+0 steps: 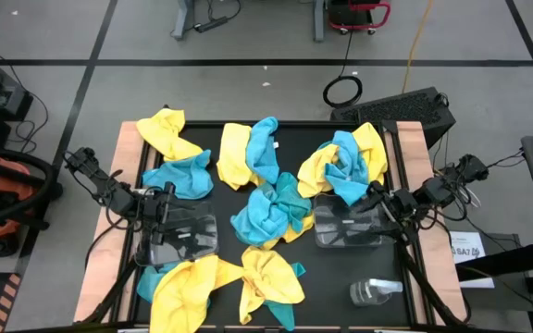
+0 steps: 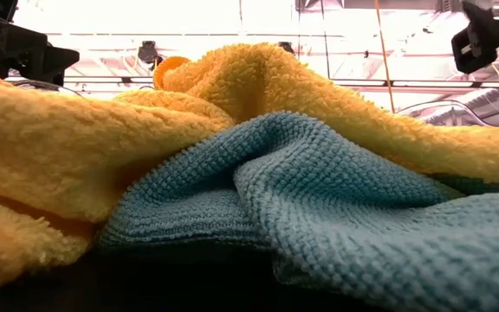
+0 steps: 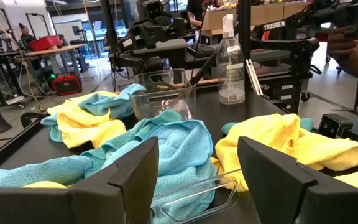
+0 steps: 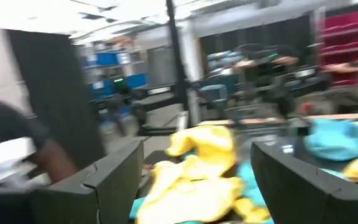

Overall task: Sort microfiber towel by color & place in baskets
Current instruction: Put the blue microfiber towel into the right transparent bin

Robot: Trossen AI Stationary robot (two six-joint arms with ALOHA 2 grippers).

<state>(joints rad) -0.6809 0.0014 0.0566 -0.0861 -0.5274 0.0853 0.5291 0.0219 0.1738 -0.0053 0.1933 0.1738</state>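
On the near edge of the counter [image 1: 118,268], closest to the high camera's bottom side, two yellow towels [image 1: 192,282] lie spread beside each other, with turquoise cloth peeking from under them. A clear spray bottle [image 1: 374,292] stands upright near the same edge, off toward the right arm.

Just beyond the yellow towels stands the left basket [image 1: 181,240], a clear bin with nothing visible inside. The left gripper [image 1: 160,208] hovers at that basket's far rim, its fingers [image 3: 132,180] spread wide and holding nothing; past them the left wrist view shows turquoise and yellow cloth on the dark mat.

Level with the left basket, a turquoise towel heap [image 1: 266,215] sits at the counter's middle, a bit of yellow tucked in it. On its other side stands the right basket [image 1: 348,228], also clear. The right gripper [image 1: 378,196] hangs at that basket's far corner, fingers [image 4: 114,183] wide apart and holding nothing.

Farther back than the baskets lie four more bundles: a yellow towel [image 1: 167,132] at the far left corner with a turquoise one [image 1: 181,176] beside it, a yellow-and-turquoise pair [image 1: 251,153] in the middle, and a mixed heap [image 1: 348,162] just behind the right basket.

The low view is filled by yellow and turquoise cloth [image 2: 319,199] right at the lens.
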